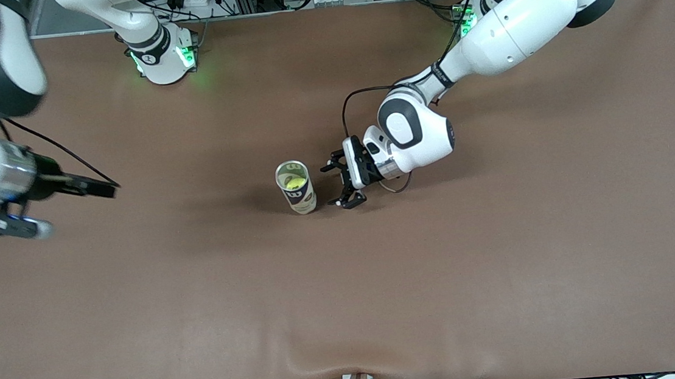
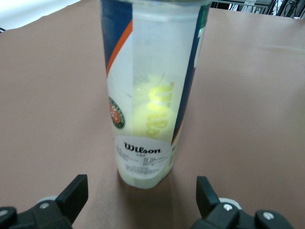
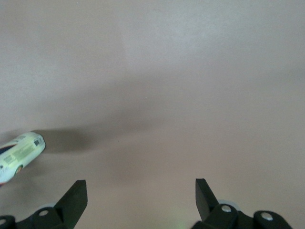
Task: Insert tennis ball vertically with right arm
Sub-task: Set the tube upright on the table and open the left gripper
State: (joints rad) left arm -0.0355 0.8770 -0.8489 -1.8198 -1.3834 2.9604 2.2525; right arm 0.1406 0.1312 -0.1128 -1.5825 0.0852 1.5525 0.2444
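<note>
The tennis ball (image 1: 295, 183) sits inside the can (image 1: 296, 187), a clear-walled tube standing upright on the brown table (image 1: 502, 260) with its mouth open to the front camera. Through the wall, in the left wrist view, the yellow ball (image 2: 151, 112) shows low in the tube (image 2: 151, 90), whose base rests flat on the cloth.

Just beside the can, toward the left arm's end of the table, is the left gripper (image 1: 343, 180), low, tilted downward and aimed at the can's side. Its fingers (image 2: 72, 195) are spread wide, both still short of the can and clear of it (no contact with the wall can be seen).

Well apart from the can, toward the right arm's end of the table, the right gripper (image 1: 79, 203) hangs over bare cloth. Its fingers (image 3: 74, 198) stand spread with nothing between them; only the can's base (image 3: 19, 152) appears at the edge of its wrist view.

Judged from this, the insertion is complete and the step in hand is release and clearing away. The next move calls for the left gripper to draw straight back from the can without brushing it, since a tall tube tips easily.
</note>
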